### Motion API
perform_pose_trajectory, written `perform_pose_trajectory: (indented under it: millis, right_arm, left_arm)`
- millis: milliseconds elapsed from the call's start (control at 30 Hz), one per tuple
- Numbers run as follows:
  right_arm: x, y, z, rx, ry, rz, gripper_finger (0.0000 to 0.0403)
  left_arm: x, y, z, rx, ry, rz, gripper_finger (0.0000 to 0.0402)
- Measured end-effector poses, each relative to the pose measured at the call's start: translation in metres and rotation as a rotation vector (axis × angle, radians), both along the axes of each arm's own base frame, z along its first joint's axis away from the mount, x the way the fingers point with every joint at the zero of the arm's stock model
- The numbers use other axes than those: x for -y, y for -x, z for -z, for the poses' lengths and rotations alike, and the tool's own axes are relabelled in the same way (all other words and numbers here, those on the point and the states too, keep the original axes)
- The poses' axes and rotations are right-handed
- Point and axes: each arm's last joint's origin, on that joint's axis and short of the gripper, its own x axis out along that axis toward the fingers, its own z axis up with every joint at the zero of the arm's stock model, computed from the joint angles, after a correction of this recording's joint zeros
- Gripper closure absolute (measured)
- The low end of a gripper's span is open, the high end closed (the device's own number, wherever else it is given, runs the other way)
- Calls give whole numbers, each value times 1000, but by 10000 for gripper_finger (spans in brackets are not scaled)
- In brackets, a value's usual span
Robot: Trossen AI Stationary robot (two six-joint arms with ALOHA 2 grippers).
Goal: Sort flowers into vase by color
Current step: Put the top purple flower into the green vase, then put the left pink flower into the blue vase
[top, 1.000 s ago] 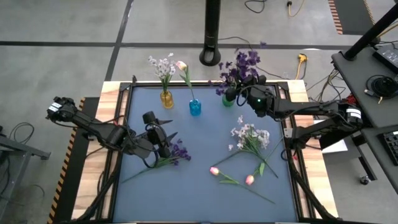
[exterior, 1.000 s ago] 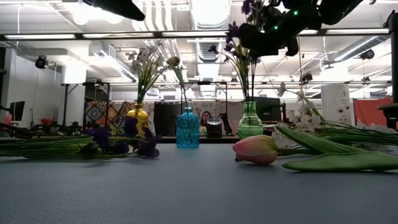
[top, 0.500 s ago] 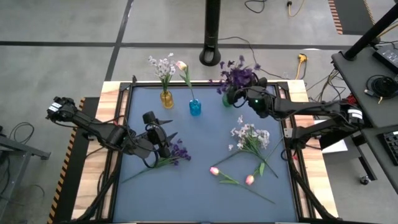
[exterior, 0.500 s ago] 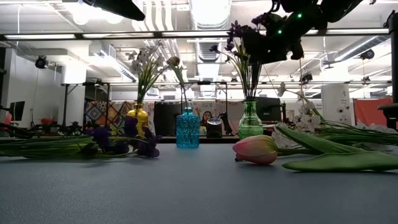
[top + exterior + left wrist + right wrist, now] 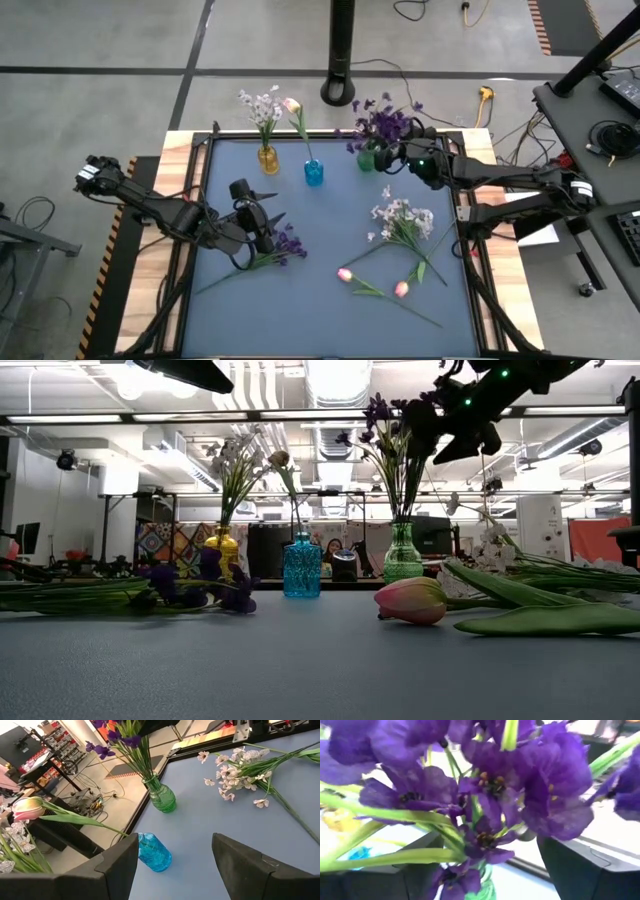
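1. Nearest the front edge of the dark blue matte surface (image 5: 300, 310), two pink tulip buds on thin green stems (image 5: 372, 288) lie flat. I judge them light and limp, the buds easily crushed, so I would take a stem at mid-length. There is open room only toward the front and left of them.
2. Just beyond, toward the right edge, a white-lavender small-blossom sprig (image 5: 402, 222) lies loose. It looks feather-light, and its leaves may snag.
3. Toward the left edge, my left tool (image 5: 262, 226) hovers half-spread and empty, just beside a dark purple bloom on a long green stem (image 5: 282, 244). I judge the stem soft enough to bend under its own length.
4. Along the far edge stand three small glass vases: yellow (image 5: 268, 158) with white sprigs, blue (image 5: 314, 172) with a tulip, green (image 5: 368, 158) with purple blooms (image 5: 395, 425).
5. My right tool (image 5: 400, 160) is wide apart beside the green vase, holding nothing; the blooms stand free in it. The vases look tippy with such tall stems, and the far rim is close, so I would back off gently.
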Motion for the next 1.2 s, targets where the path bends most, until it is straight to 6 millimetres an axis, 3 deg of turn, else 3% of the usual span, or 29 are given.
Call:
perform_pose_trajectory:
  millis: [267,533,900,1200]
  right_arm:
    - [-6,12,-7,51,-59,-49,61]
    - [-11,24,-4,52,-166,-49,61]
    - [-22,33,10,-29,-343,-65,62]
    - [-40,28,15,-60,-452,-210,62]
  left_arm:
    - [1,0,1,-4,28,22,166]
    - [3,0,4,-32,115,96,166]
    - [7,3,11,-74,365,156,166]
    - [9,5,32,-200,551,43,166]
